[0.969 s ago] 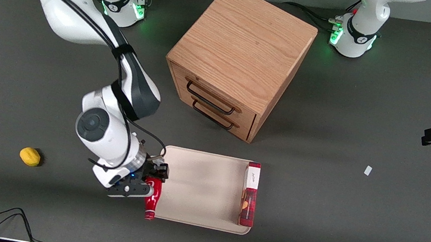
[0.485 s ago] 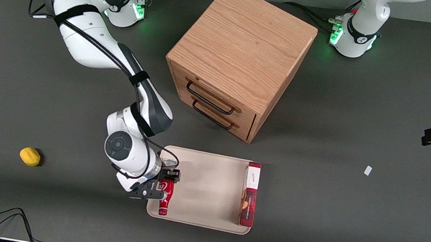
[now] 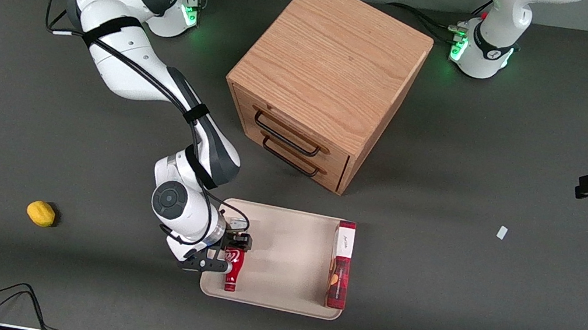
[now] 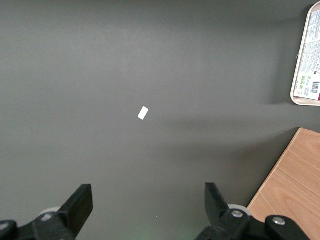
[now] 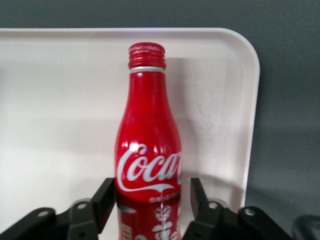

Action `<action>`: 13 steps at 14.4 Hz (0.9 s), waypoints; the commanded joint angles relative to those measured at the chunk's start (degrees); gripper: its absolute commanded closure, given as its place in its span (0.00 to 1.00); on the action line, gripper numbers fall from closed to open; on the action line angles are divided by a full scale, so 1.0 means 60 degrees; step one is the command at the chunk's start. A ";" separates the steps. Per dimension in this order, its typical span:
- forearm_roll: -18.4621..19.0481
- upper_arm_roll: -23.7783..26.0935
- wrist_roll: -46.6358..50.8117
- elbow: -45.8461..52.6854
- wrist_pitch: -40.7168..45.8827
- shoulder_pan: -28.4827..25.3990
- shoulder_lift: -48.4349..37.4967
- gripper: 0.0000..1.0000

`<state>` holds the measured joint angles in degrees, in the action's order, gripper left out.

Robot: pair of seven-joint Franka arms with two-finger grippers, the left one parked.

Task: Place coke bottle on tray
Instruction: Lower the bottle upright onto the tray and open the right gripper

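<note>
Fingers: your gripper [image 3: 230, 252] is opening its fingers [image 5: 106, 196] around the coke bottle [image 3: 233, 269], one on each flank of its lower body.
Bottle: over the tray [image 3: 279, 298], near the working arm's end; long axis horizontal, cap toward the front camera.
Next: you probably need only finish the release.
Neighbour: red box [image 3: 341, 264] lies well apart.

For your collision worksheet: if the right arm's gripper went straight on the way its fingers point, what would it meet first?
The gripper, opening around the coke bottle, points along the bottle toward the tray rim nearest the front camera. Probably the tray floor or that rim; depth is unclear.
</note>
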<state>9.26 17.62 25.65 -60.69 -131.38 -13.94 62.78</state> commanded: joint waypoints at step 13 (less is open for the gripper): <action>0.0537 -0.0007 0.0105 -0.0941 0.0216 0.0491 -0.1949 0.00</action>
<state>10.99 17.52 25.70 -60.58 -131.36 -13.12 57.92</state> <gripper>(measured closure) 0.000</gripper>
